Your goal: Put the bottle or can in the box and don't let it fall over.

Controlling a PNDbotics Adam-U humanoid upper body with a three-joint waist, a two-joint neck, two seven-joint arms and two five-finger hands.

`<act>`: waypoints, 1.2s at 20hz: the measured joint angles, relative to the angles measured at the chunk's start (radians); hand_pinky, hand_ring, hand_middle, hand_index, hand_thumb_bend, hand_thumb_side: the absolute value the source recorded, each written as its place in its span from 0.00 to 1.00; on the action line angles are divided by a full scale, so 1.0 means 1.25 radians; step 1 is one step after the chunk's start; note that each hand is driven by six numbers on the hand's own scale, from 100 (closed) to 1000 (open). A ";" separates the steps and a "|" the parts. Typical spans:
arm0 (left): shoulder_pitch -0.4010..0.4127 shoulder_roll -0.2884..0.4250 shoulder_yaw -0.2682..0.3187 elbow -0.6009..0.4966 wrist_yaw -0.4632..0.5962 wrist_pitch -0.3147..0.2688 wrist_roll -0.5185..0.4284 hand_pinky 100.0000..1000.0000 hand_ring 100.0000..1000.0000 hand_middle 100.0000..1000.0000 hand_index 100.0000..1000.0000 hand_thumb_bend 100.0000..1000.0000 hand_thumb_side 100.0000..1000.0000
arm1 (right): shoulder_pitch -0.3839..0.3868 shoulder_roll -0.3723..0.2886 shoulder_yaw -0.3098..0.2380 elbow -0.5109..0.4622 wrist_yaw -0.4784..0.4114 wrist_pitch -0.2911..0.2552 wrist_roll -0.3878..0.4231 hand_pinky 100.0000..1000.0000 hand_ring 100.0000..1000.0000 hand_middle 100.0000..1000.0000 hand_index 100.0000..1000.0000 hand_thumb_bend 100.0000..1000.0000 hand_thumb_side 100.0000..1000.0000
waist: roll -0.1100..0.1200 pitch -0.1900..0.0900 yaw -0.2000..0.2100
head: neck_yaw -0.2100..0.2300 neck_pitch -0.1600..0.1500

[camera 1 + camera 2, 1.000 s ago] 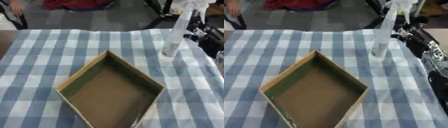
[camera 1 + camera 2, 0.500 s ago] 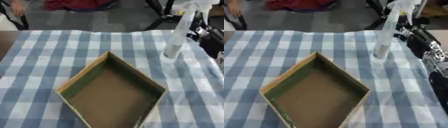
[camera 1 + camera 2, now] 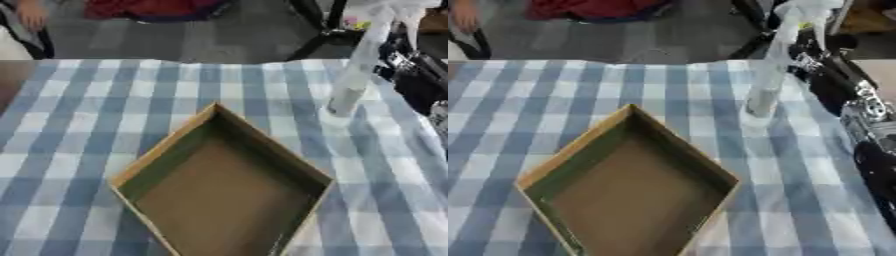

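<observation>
Even, soft indoor light, faint shadows; whole view blurred, pale bottle (image 3: 357, 75) smeared, edges indistinct

A shallow open cardboard box (image 3: 223, 192) with a brown floor and greenish inner walls is set corner-on upon a table covered by a blue-and-white checked cloth (image 3: 114, 105). A tall, slender, pale translucent bottle (image 3: 357, 70) is seen tilted at the far right, its base close above or on the cloth, well apart from the box. The black right hand (image 3: 404, 52) is shown against the bottle's upper part; its fingers cannot be made out.
</observation>
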 measured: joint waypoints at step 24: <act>-0.002 0.000 0.000 -0.002 0.000 0.001 -0.005 1.00 0.60 0.75 0.92 0.07 0.54 | -0.014 0.000 0.000 -0.019 -0.008 0.002 0.008 0.87 1.00 1.00 1.00 0.00 0.44 | -0.011 0.014 0.015 | -0.007 -0.007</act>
